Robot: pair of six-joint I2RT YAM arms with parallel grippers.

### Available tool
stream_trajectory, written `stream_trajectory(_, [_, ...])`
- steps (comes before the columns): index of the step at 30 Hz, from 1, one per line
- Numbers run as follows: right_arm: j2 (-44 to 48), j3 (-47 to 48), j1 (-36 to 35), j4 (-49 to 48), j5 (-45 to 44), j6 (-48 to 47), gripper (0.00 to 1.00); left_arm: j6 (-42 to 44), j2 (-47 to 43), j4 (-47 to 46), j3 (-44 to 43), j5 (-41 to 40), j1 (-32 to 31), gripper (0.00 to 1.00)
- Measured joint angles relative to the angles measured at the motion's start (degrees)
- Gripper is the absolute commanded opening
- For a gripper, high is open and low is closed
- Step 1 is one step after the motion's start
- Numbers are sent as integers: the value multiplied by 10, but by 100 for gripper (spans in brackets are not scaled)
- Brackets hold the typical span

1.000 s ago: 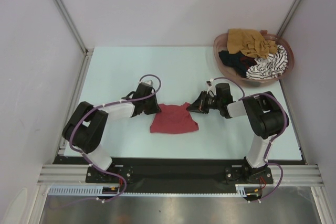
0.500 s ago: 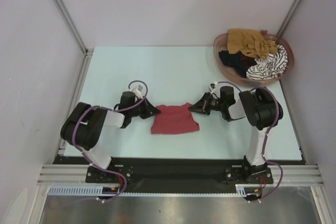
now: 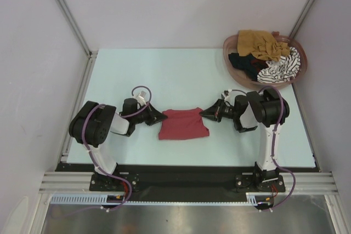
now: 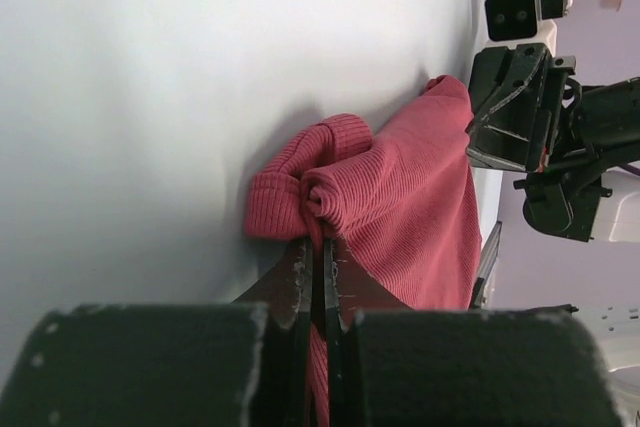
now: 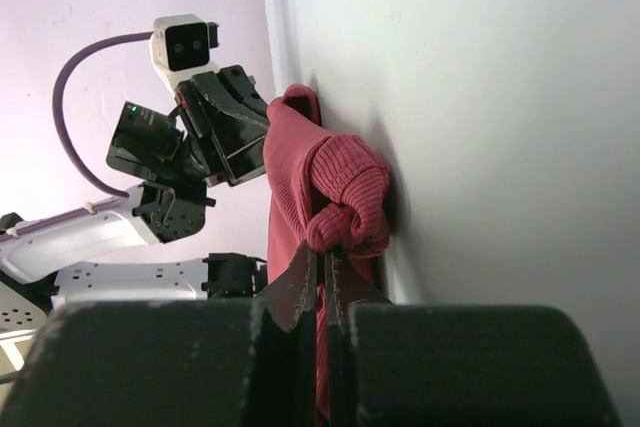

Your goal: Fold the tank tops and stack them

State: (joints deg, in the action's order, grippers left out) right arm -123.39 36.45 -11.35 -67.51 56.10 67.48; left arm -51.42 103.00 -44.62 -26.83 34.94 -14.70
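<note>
Left end effector (image 4: 316,247) and right end effector (image 5: 322,252) pinch dark red tank top (image 3: 184,126), unclear overhead.

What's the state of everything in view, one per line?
dark red tank top: lying flat, far corners pinched
left end effector: shut on it
right end effector: shut on it
basket: upright, full
mustard tank top: crumpled in basket
black tank top: crumpled in basket
striped tank top: crumpled in basket
</note>
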Motion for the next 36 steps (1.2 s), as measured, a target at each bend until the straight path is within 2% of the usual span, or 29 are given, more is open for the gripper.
stream_trajectory(8, [1,-12,20,-14,4,-2,1,3,0,2,3,3,13,0])
stream_trajectory(12, [9,-14,19,1,2,-14,12,10,0,14,-1,2,13,8])
stream_trajectory(15, [19,-13,14,26,-6,-31,22,17,0,33,-13,3,12,18])
stream_trajectory(16, [23,-12,10,36,-11,-35,24,20,0,40,-16,3,12,27])
stream_trajectory(18, [30,-9,2,55,-20,-44,28,22,0,49,-22,4,10,38])
stream_trajectory(19, [33,-5,-3,64,-25,-47,29,22,-1,50,-25,8,9,47])
stream_trajectory(25, [44,2,-13,87,-38,-56,34,21,-9,52,-33,15,6,55])
stream_trajectory(27, [45,2,-13,90,-38,-55,42,23,-13,58,-35,15,6,58])
stream_trajectory(29, [48,2,-12,93,-38,-56,47,27,-19,72,-38,12,6,64])
stream_trajectory(31, [61,2,-12,108,-40,-62,51,39,-34,96,-44,2,5,75])
stream_trajectory(34, [97,3,-10,156,-51,-90,57,63,-74,147,-49,-40,5,85])
stream_trajectory(36, [123,6,-9,193,-65,-114,59,81,-108,188,-49,-77,6,87])
